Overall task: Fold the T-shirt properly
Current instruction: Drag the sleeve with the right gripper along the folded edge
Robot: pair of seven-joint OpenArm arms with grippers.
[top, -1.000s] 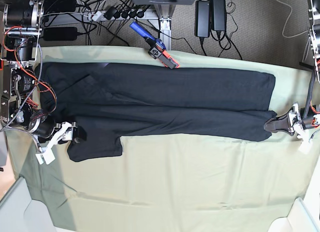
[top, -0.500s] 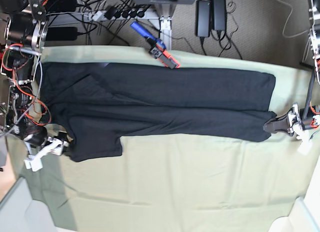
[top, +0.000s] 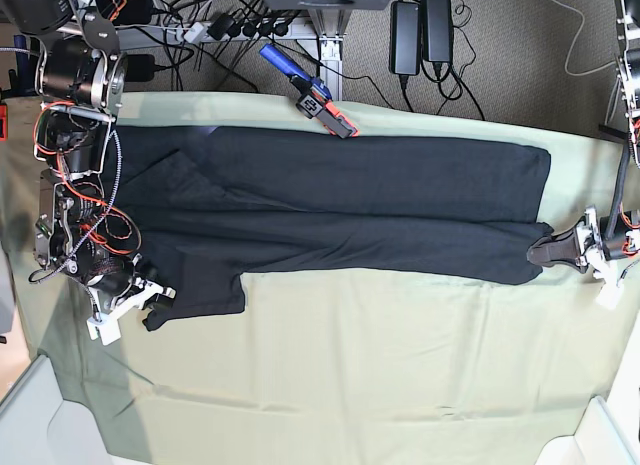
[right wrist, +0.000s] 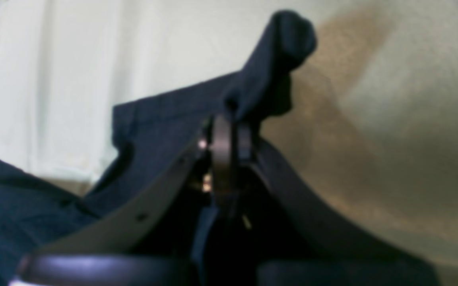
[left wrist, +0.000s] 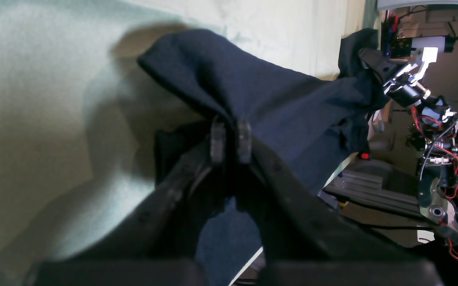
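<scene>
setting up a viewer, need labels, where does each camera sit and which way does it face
base: overhead, facing down on the T-shirt and green cloth; both arms at the cloth's ends.
left wrist: behind the left claw, facing along the shirt toward the right claw.
right wrist: behind the right claw, facing the pinched corner.
shared: every view shows the shirt on the cloth.

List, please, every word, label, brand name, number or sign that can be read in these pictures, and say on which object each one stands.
No text can be read in any view.
T-shirt: its visible side is plain black, with no print or label showing.
Red and blue tool at the table's far edge: any marking is too small to read.
Power adapters on the floor: their labels are too small to read.
</scene>
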